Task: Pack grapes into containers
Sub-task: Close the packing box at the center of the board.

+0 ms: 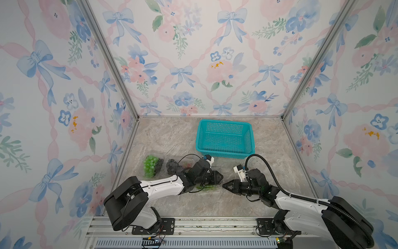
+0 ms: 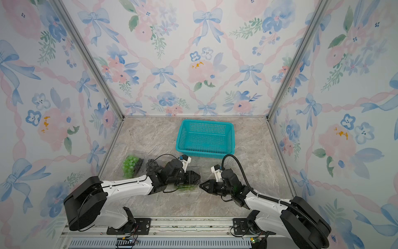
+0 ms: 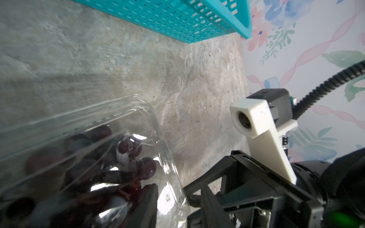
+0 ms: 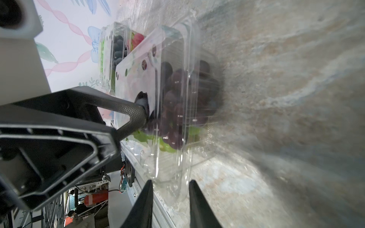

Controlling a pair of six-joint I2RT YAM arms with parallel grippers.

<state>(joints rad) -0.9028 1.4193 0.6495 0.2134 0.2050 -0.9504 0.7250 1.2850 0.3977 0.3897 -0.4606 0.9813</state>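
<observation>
A clear container (image 4: pixel 177 59) of dark purple grapes (image 4: pixel 173 94) with a green leaf lies lid down on the table between my arms, half hidden under the left arm in both top views (image 1: pixel 206 188) (image 2: pixel 187 187). My left gripper (image 1: pixel 219 176) (image 3: pixel 179 187) stands over its right end, open. One of its fingers (image 4: pixel 136 112) touches the lid and the other hangs past the end wall. My right gripper (image 1: pixel 224 185) (image 4: pixel 170 180) comes in low from the right. Its fingers stand above and below the container's end corner, not yet shut on it.
Two more containers sit at the left, one with green grapes (image 1: pixel 150 165), one with black grapes (image 1: pixel 172 167). The teal basket (image 1: pixel 225 155) stands empty just behind the grippers. Side walls close the table left and right; a metal rail (image 1: pixel 193 224) runs along the front.
</observation>
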